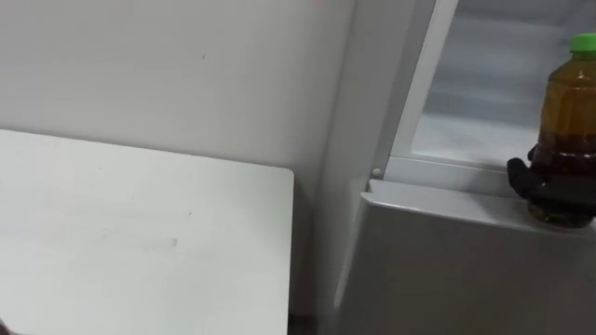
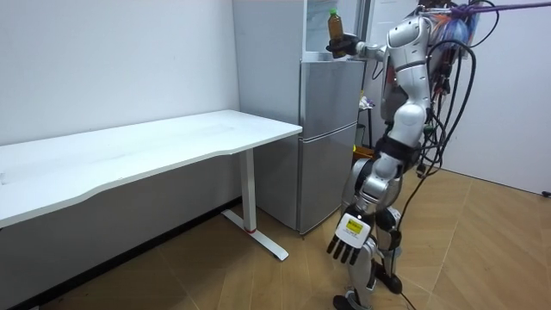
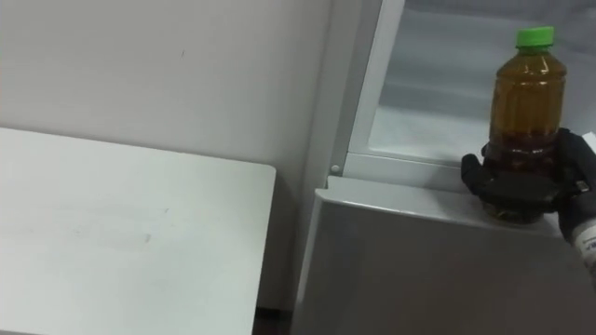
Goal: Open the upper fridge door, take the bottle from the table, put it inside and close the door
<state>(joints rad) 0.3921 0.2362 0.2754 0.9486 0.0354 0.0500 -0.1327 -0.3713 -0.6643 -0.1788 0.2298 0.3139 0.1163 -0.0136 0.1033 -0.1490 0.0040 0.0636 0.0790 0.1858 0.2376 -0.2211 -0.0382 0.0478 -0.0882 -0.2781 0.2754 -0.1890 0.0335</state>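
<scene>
The robot stands in front of a grey fridge [image 2: 327,138], close beside its front, and its right arm is lifted to the height of the upper compartment [image 3: 438,84], which is open. The right hand [image 3: 514,191] grasps the bottle [image 3: 526,102]: the dark fingers are curled round the bottom part of it, and the thumb comes round from the other side. The bottle stands upright in the hand. It has a green cap and is filled with brown liquid nearly up to the neck.

The bottle is at the front edge of the open compartment, near the middle of this edge, just above the top edge of the closed lower door [image 3: 419,270]. I cannot tell if its bottom already touches the white floor of the compartment or is only held above it.

The left hand [image 2: 349,241] hangs down beside the robot's leg, with the fingers released and pointing to the floor.

To the left of the fridge is a white table [image 3: 121,242]. Its right edge is near the side of the fridge, with a narrow gap between them. Behind the table is a pale wall [image 3: 168,65].
</scene>
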